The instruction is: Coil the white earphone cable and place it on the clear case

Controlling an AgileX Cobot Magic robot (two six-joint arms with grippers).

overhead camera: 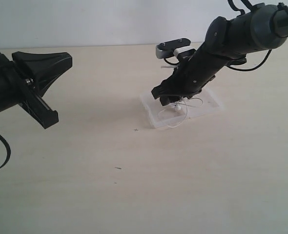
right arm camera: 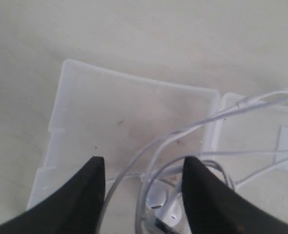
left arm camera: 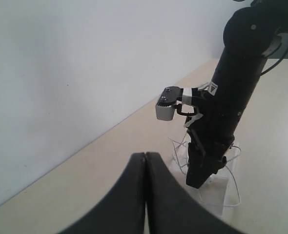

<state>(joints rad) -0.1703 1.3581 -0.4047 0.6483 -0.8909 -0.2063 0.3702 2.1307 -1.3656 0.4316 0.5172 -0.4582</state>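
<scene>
Your left gripper sat at 9 o'clock above the tabletop, fingers pressed together. Toward 2 o'clock the clear case lay open, with the white earphone cable loosely heaped on it. Your right gripper stood spread astride the cable, pinching nothing.

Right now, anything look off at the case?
Yes: the white earphone cable sits on the clear case in loose loops, not a tidy coil; one loop spills past its front edge onto the table. The right end effector is open above it.
</scene>
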